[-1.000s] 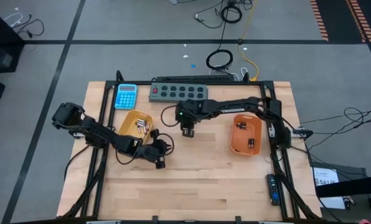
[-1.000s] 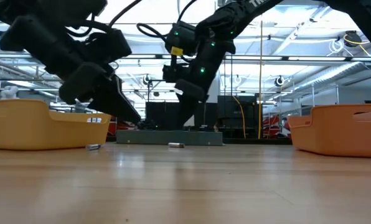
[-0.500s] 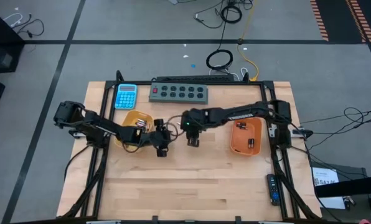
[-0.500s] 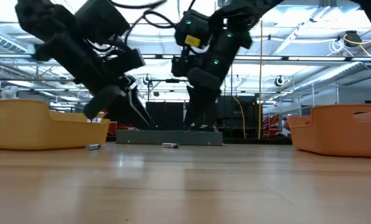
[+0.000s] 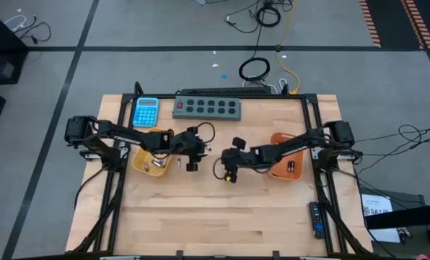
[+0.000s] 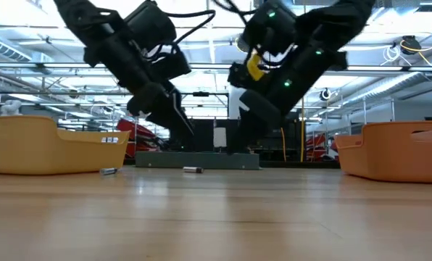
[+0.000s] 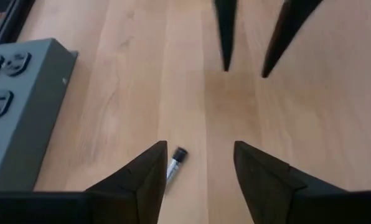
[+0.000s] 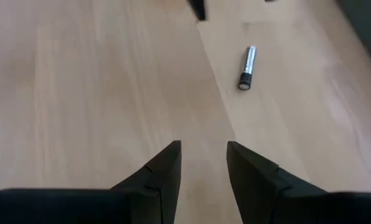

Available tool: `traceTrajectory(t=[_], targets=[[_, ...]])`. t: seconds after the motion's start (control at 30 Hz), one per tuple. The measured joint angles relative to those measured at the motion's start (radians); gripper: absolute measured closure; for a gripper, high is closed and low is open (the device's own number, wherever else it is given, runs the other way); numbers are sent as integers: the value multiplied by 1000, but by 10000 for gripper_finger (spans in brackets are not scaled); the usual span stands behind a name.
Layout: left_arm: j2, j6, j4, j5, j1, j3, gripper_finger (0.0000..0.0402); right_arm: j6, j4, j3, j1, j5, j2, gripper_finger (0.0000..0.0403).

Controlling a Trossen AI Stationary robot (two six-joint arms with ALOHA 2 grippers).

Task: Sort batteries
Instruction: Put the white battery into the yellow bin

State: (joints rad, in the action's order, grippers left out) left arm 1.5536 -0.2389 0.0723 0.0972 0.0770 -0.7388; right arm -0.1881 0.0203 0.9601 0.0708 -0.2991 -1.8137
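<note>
Battery (image 7: pixel 175 163) lies loose on the counter (image 5: pixel 222 209); left end effector (image 7: pixel 195 163), released, has swung over it, while right end effector (image 8: pixel 203 163), empty, has backed away.

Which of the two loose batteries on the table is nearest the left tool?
The mid-table battery, lying right at the left tool; the other battery rests farther off beside the left tray.

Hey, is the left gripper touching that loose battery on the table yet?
Apart. The left wrist view shows the battery lying on bare wood between the open fingers of the left gripper, with wood visible on both sides.
</note>
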Motion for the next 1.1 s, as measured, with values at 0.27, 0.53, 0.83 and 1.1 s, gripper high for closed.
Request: traceTrajectory(t=[0.27, 0.53, 0.83, 1.1], targets=[[66, -49, -124, -49, 43, -99, 221, -3, 187, -98, 31, -69, 11, 283], [159, -89, -199, -100, 71, -173, 222, 11, 407, -196, 35, -124, 11, 283], [264, -134, -248, -117, 147, -262, 222, 55, 436, -235, 36, -116, 13, 283], [336, -144, -303, -182, 194, -316, 222, 85, 423, -235, 36, -115, 28, 283]])
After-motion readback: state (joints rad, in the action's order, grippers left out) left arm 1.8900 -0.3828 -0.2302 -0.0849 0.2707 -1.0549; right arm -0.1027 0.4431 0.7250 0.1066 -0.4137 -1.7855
